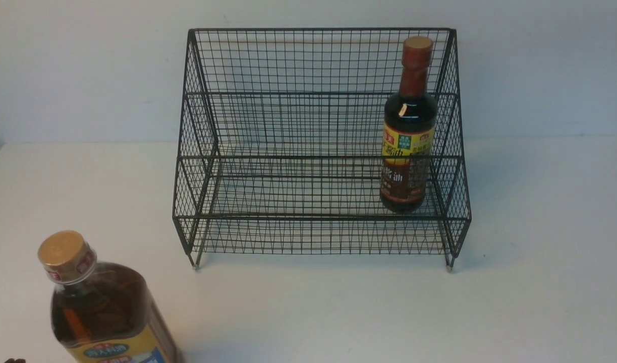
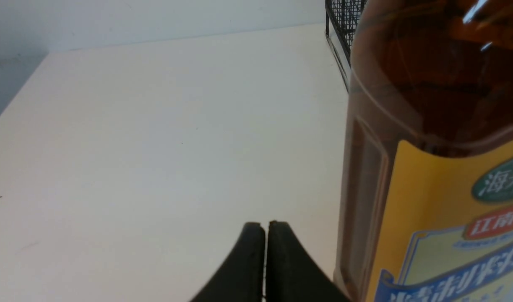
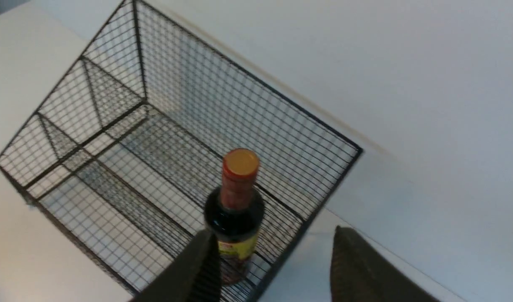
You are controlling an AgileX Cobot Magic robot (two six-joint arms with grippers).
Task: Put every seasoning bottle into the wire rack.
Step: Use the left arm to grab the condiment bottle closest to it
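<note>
One dark bottle [image 1: 409, 131] stands in the wire rack [image 1: 313, 157], right gripper [image 3: 273, 237] spread empty; next, the closed left gripper [image 2: 264, 251] likely must open around the amber bottle [image 1: 106, 312] beside it

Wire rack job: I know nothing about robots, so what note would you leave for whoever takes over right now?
Left claw: shut, empty, beside the large amber bottle, which stands on the table outside the wire rack.
Right claw: open, holding nothing, back from the dark bottle.
Done: dark bottle upright in the rack's lower tier, right end.
Left: put the amber bottle into the rack.
</note>
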